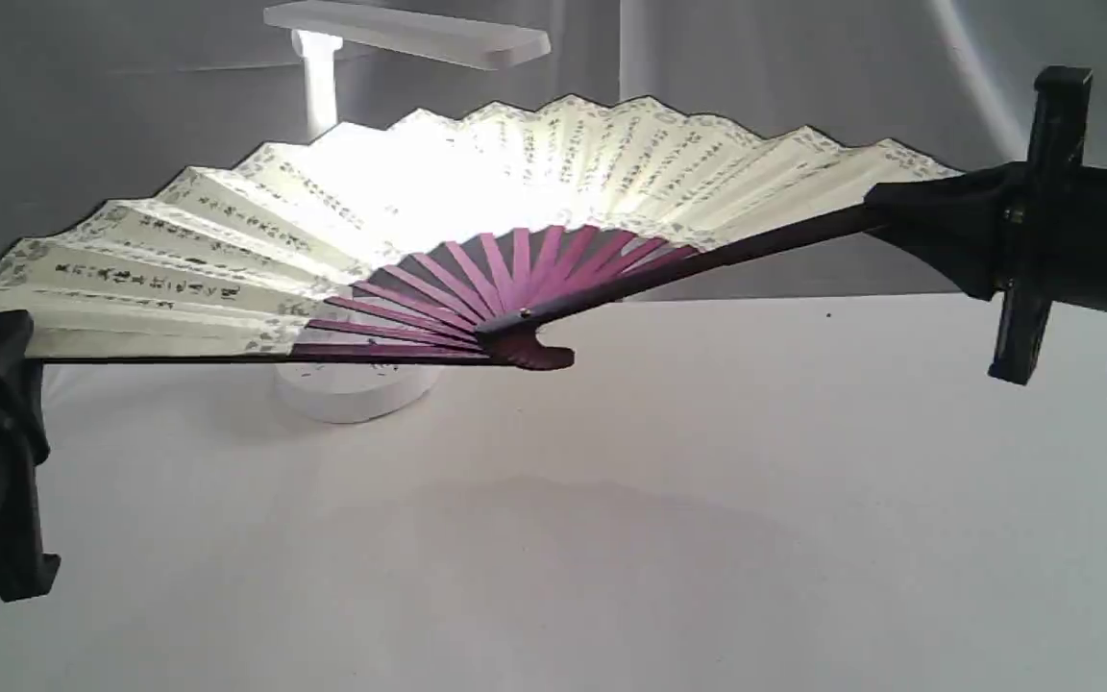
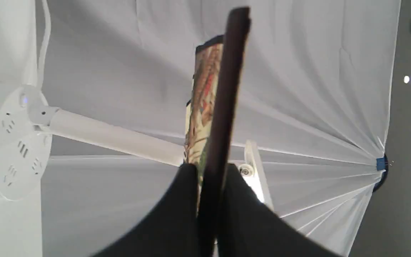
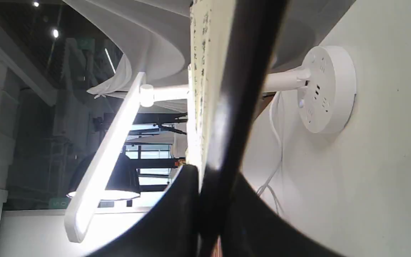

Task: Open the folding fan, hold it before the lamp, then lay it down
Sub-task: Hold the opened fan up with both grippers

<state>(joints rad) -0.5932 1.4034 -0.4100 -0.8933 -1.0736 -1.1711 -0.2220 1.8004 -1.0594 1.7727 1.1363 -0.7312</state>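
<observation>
The folding fan [image 1: 438, 221] is spread wide open and held upright above the table, in front of the lamp [image 1: 409, 34]. Light from the lamp glows through the cream paper at its middle. My left gripper [image 1: 6, 351] is shut on the left maroon guard; my right gripper [image 1: 885, 216] is shut on the right guard. In the left wrist view the guard [image 2: 223, 107] runs out from between the black fingers [image 2: 177, 214]. The right wrist view shows the other guard [image 3: 241, 107] clamped the same way, with the lamp's lit bar head [image 3: 109, 157] behind.
The lamp's round socketed base [image 1: 352, 394] stands on the white table [image 1: 611, 538] behind the fan's pivot [image 1: 525, 346]. A white cord [image 3: 275, 142] trails from the base. White drapery hangs behind.
</observation>
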